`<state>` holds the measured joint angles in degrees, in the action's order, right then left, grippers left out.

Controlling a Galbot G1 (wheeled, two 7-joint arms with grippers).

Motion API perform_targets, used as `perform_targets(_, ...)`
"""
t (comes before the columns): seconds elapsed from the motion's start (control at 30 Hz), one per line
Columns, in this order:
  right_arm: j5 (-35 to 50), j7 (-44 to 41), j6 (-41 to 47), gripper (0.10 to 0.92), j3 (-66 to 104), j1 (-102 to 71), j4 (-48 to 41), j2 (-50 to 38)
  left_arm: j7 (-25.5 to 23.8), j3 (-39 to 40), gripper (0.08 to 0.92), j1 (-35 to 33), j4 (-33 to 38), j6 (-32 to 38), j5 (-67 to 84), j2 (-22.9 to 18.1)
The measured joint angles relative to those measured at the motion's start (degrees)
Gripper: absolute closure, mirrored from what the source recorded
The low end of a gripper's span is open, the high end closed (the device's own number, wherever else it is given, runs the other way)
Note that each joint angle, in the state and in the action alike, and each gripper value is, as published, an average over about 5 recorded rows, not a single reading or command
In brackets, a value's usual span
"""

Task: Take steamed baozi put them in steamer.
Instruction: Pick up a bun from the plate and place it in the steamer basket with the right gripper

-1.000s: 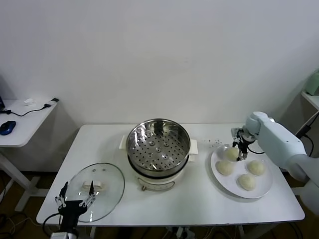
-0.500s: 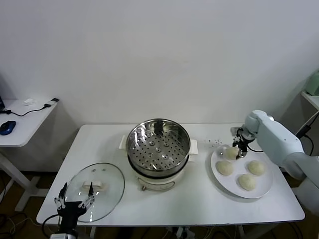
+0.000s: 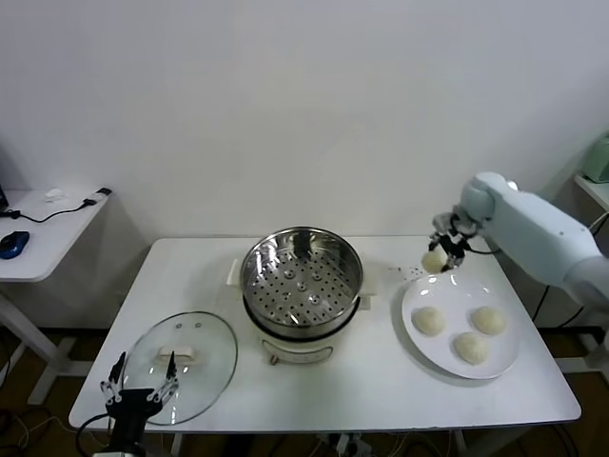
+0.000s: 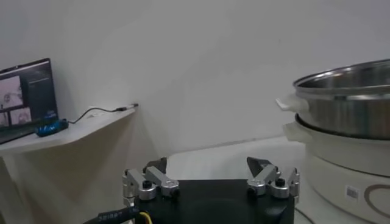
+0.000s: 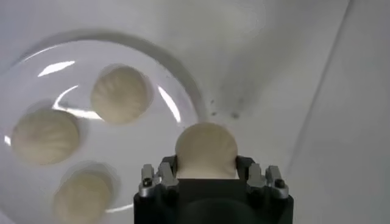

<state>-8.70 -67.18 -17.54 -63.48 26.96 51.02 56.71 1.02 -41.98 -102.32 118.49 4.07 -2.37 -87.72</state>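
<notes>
My right gripper (image 3: 440, 253) is shut on one cream-white baozi (image 3: 434, 261) and holds it in the air above the table, just off the plate's far-left rim. In the right wrist view that baozi (image 5: 206, 151) sits squeezed between the fingers of the right gripper (image 5: 206, 165). Three more baozi (image 3: 428, 320) (image 3: 489, 320) (image 3: 471, 347) lie on the white plate (image 3: 504, 367). The steamer (image 3: 303, 286), a shiny steel pot with a bare perforated tray, stands at the table's middle. My left gripper (image 3: 141, 391) hovers open at the table's front left corner, beside the lid.
A round glass lid (image 3: 181, 365) with a white handle lies flat at the front left of the white table (image 3: 381, 381). A side desk (image 3: 48, 228) with a mouse and cable stands to the left. The steamer's side (image 4: 347, 128) shows in the left wrist view.
The right gripper closed on a baozi at the plate's far edge, lifted it off the plate and carried it up and slightly left. The left arm stayed put.
</notes>
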Motion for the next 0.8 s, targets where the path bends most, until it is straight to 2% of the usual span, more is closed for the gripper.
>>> perform_targets(0.37, -5.06, 2.64, -13.72, 0.397, -5.41, 9.32, 8.47, 10.65, 0.05, -0.01, 0.177, -0.91, 0.71, -0.03, -0.07, -0.46)
perform_targets(0.8, -17.74, 6.06, -21.96, 0.397, -3.03, 3.04, 5.08, 22.87, 0.12, -0.23, 0.177, -1.25, 0.56, -0.06, 0.43, 0.14)
